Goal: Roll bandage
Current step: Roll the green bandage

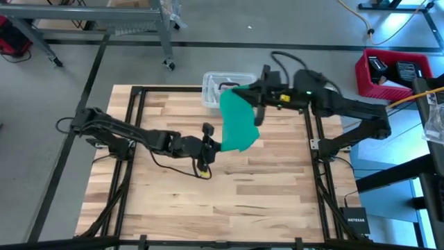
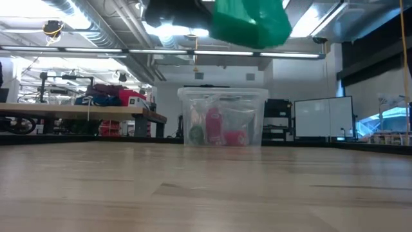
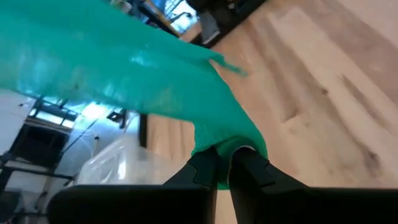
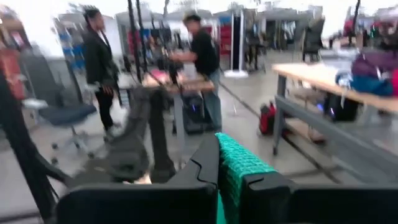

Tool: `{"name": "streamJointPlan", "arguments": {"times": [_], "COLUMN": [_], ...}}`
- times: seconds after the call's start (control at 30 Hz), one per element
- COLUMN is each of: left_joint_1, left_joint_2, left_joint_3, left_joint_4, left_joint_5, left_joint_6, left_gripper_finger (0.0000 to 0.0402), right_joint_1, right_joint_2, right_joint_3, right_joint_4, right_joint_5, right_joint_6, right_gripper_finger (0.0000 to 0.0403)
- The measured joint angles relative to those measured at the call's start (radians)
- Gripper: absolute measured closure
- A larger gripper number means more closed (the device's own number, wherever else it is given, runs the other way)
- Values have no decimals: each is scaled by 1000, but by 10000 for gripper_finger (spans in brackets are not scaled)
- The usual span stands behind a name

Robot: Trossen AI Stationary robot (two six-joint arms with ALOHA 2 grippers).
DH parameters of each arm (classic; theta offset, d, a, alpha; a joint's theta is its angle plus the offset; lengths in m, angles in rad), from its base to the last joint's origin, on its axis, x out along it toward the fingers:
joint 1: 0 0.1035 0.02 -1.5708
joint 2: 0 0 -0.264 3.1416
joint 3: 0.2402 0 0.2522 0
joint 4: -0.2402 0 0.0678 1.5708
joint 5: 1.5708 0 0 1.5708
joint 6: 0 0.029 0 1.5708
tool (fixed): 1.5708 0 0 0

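Overhead view: the teal-green bandage (image 1: 236,120) hangs as a broad sheet above the wooden desk (image 1: 263,201), stretched between the two arms. The right claw (image 1: 244,90) pinches its far upper edge just beside the clear plastic tub (image 1: 211,85) at the back edge of the desk, and the left claw (image 1: 216,144) pinches its near lower corner over the middle of the desk. Low view: only the bottom of the bandage (image 2: 251,24) shows, bunched at the top of the picture, well clear of the desk surface (image 2: 206,193); this view alone reveals the contents of the tub (image 2: 223,116), a pink-red item (image 2: 235,137) and a small green item (image 2: 196,135), and a room beyond with benches and shelving. Only the left claw can be made out here. Left wrist view: the two dark fingers (image 3: 202,171) of the left claw (image 3: 225,163) are pressed together on a gathered corner of the bandage (image 3: 149,81), which spreads away from them as a wide translucent sheet; the tub (image 3: 118,163) appears blurred behind it. Right wrist view: the right claw (image 4: 229,171) is closed on a ribbed edge of the bandage (image 4: 239,165), whose knit texture shows only here; behind it two people (image 4: 202,65) stand at a workbench in the room.
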Motion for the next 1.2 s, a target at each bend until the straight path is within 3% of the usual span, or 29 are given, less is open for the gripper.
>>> {"name": "streamJointPlan", "arguments": {"times": [0.33,0.53,0.7,0.9,1.2], "left_joint_1": [-77,-101,-141,-168,-166], "left_joint_2": [49,50,49,47,47], "left_joint_3": [-1,-2,-2,-1,0], "left_joint_4": [108,115,126,46,-3], "left_joint_5": [33,37,22,-53,-66], "left_joint_6": [12,9,14,-21,-96], "left_gripper_finger": [384,384,384,384,384], "right_joint_1": [-150,-194,-223,-241,-239], "right_joint_2": [121,222,269,237,102], "right_joint_3": [0,1,1,0,-1], "right_joint_4": [-162,-306,-406,-426,-502], "right_joint_5": [-87,-179,-193,-196,-153], "right_joint_6": [27,14,-38,-54,-56], "right_gripper_finger": [396,396,396,397,398]}}
